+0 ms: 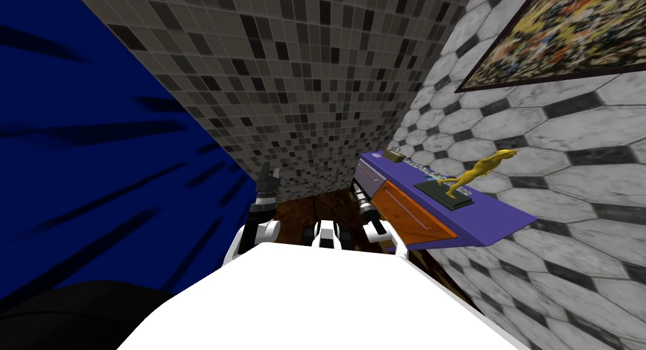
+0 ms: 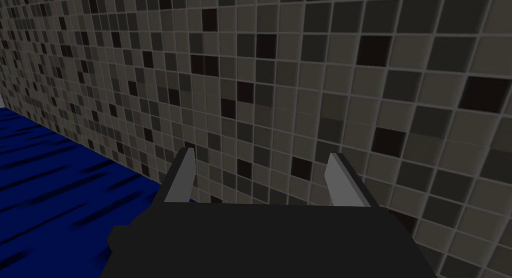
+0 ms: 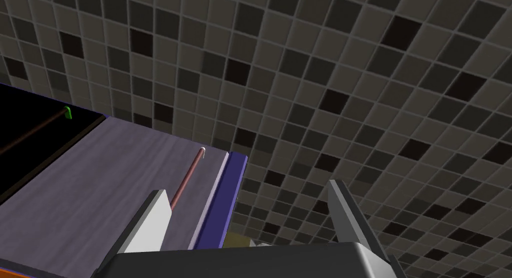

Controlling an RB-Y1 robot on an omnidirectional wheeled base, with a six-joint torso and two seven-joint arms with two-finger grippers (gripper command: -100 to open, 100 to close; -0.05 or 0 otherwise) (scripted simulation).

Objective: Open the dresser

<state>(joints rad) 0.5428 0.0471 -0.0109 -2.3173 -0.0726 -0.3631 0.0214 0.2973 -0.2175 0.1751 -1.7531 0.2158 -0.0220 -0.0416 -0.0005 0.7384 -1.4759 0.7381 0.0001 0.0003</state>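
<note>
The right gripper (image 3: 247,187), fingers apart and empty, hangs near the purple-topped dresser (image 1: 492,217) on my right, whose thin reddish-brown bar handle (image 3: 187,180) runs lengthwise away from it, still beyond the fingertips.

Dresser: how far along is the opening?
Done: right gripper is near the dresser front, short of the handle. In hand: jaws open, rod handle still beyond the jaws, not clamped. Left to do: reach, grip, pull; nothing looks pulled out yet. Left gripper idle, open.
</note>
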